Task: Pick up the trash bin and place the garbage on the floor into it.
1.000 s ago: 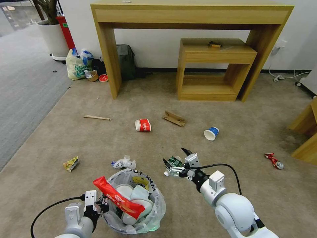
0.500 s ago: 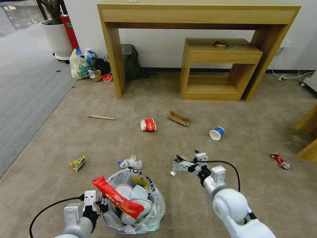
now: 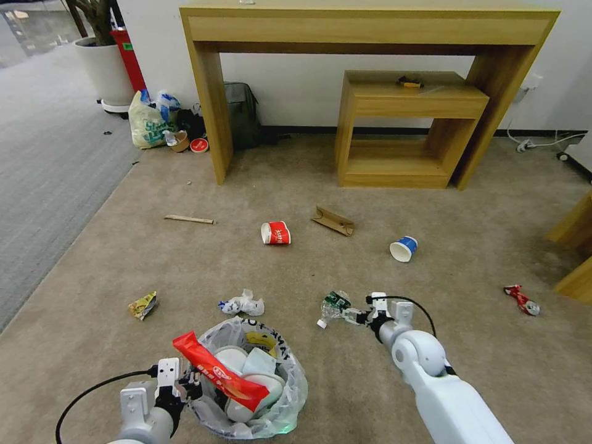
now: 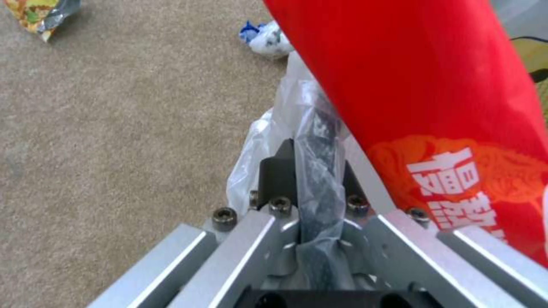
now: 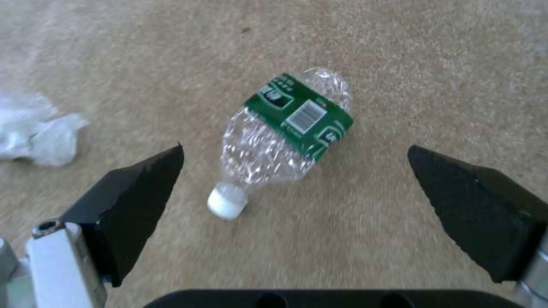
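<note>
The trash bin [image 3: 280,404], black with a crinkly whitish liner, hangs at the lower left; my left gripper [image 3: 188,385] is shut on its rim [image 4: 317,141]. A long red wrapper [image 3: 219,372] and white slippers [image 3: 246,364] lie inside it. My right gripper [image 3: 353,316] is open just above the floor [image 3: 431,203], with a crushed clear bottle [image 5: 285,137] with a green label lying between its black fingers [image 5: 134,201]. Scattered garbage: red cup [image 3: 275,233], blue cup [image 3: 404,248], cardboard scrap [image 3: 333,221], stick [image 3: 189,219], yellow wrapper [image 3: 143,304], crumpled paper [image 3: 242,304], crushed can [image 3: 522,300].
A tall wooden desk [image 3: 370,24] and a low wooden shelf [image 3: 407,102] stand against the far wall. A yellow-green shopping bag [image 3: 148,126], a grey backpack [image 3: 242,120] and a white planter [image 3: 105,71] sit at the back left. Grey ribbed carpet [image 3: 43,172] runs along the left.
My right gripper has dropped lower and now straddles the crushed bottle on the carpet. The head camera shifted slightly. The left gripper keeps its hold on the bin.
</note>
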### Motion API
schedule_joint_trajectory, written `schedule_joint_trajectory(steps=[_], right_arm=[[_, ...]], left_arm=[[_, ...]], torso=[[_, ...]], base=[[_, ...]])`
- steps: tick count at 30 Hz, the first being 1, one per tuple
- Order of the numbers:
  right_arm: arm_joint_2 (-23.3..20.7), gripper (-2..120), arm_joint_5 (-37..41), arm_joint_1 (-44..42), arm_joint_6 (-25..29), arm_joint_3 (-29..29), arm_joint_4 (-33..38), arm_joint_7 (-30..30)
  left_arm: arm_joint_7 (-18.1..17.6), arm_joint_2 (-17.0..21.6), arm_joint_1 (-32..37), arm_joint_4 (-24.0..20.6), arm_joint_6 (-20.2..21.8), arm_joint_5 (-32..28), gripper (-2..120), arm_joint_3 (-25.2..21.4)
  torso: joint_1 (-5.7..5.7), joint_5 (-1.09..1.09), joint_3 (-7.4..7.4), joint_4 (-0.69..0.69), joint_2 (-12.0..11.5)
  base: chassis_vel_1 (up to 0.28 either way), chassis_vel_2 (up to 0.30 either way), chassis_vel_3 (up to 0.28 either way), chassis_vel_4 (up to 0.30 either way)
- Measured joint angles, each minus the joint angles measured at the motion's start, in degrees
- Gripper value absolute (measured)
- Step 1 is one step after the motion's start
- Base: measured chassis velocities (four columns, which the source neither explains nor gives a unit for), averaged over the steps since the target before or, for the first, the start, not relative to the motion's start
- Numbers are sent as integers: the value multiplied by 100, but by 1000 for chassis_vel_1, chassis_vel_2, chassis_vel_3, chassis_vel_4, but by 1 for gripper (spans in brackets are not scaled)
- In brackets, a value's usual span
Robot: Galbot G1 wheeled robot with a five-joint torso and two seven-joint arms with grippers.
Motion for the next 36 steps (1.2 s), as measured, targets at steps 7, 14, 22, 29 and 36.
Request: schedule_joint_trajectory(steps=[7,14,22,29,36], right_arm=[[204,100,179,604,-102,-138,-757,96],[488,100,448,1063,-177,-198,-1412,418],[906,100,952,1767,-193,-202,-2254,1166],[1300,100,1415,2298,-260,-155,-2949,1598],[1501,100,1828,2499,-323,-146,-3226,2019]], left_arm=[[5,-43,-33,78,10,33,0,8],[43,-66,-94,124,19,69,0,19],[82,-129,-128,158,24,170,0,73],[110,-145,-123,170,24,220,0,75],[118,-182,-120,182,19,253,0,80]], torso=[[0,0,0,0,0],[0,1,0,-1,0],[0,1,0,0,0],[0,1,0,0,0],[0,1,0,0,0]], base=[[0,0,0,0],[0,0,0,0],[0,0,0,0],[0,0,0,0],[0,0,0,0]])
